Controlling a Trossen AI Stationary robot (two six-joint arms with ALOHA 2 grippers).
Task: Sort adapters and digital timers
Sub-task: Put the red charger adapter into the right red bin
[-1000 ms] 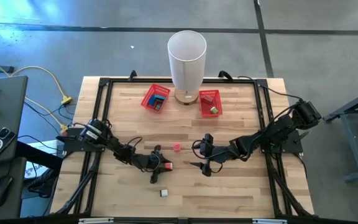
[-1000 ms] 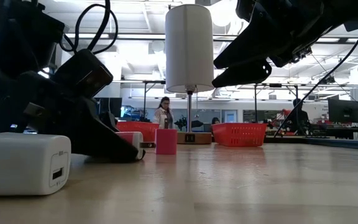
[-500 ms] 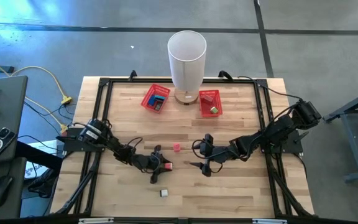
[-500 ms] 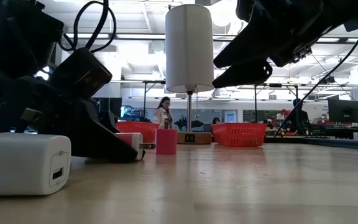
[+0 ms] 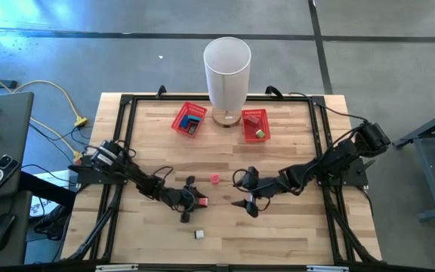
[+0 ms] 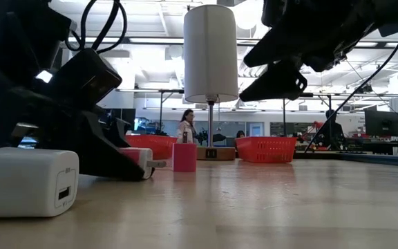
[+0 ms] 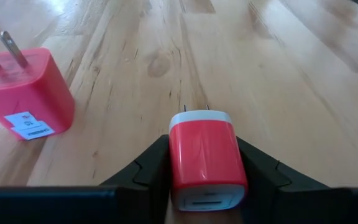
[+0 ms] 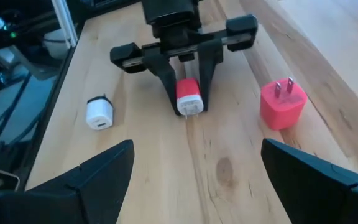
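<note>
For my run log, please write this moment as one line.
left gripper: shut on red-and-white adapter | right gripper: open, hovering | pink adapter: on table

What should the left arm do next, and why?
Probably lift. The left gripper is shut on the red adapter, which looks to sit low at the table. The baskets lie across the table, so raise it before carrying.

A big open robotics lab, bare concrete floor, wooden worktop in a black metal frame, ceiling strip lights, monitor and desks behind, a person standing far off, loose yellow cables
</note>
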